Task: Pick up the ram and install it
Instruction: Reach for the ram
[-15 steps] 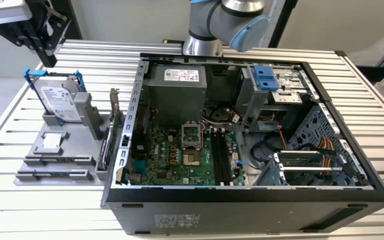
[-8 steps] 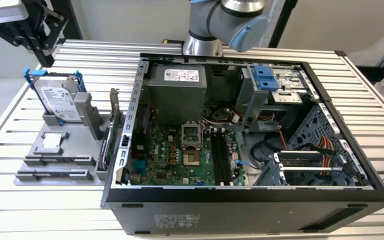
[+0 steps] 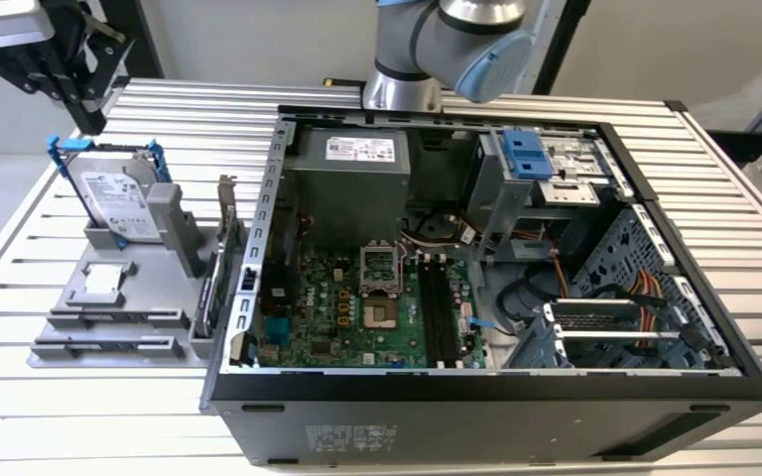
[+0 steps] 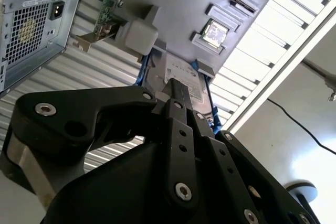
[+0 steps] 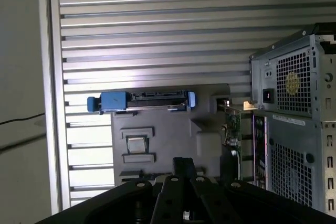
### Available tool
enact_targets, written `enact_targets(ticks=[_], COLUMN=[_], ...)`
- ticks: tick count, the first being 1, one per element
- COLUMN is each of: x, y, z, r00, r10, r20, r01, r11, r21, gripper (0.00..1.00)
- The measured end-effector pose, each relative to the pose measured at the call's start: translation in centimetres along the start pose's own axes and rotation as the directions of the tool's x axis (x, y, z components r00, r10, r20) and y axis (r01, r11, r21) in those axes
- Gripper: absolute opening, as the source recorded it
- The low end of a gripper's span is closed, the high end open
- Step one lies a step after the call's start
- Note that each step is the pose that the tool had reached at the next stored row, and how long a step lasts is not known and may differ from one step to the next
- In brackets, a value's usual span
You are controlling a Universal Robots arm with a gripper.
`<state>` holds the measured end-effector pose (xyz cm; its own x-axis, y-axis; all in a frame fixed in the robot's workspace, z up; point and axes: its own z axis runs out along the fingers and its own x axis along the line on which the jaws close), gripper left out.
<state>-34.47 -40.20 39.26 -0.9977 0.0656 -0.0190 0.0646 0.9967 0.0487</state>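
- second wrist view: the gripper (image 4: 177,86) has its fingers pressed together.
- just beyond, the hard drive (image 4: 184,74) stands in the grey holder (image 4: 173,9).
- further off, the card (image 4: 107,3) with a metal bracket and the computer case (image 4: 31,19).
- where the ram lies i cannot tell.

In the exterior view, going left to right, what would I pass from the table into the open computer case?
Silver hard drive with blue handles, upright card with metal bracket, green motherboard, blue plastic drive-bay latch, orange and yellow cable bundle.
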Motion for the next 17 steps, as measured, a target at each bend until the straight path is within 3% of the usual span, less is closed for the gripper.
enact_targets(ticks=[17], x=[-0.11], y=[-1.57], z=[-0.07], r00=[1.0], r10=[0.0], r20=[0.0], r01=[0.0], r11=[1.0], r21=[0.0], gripper=[0.0])
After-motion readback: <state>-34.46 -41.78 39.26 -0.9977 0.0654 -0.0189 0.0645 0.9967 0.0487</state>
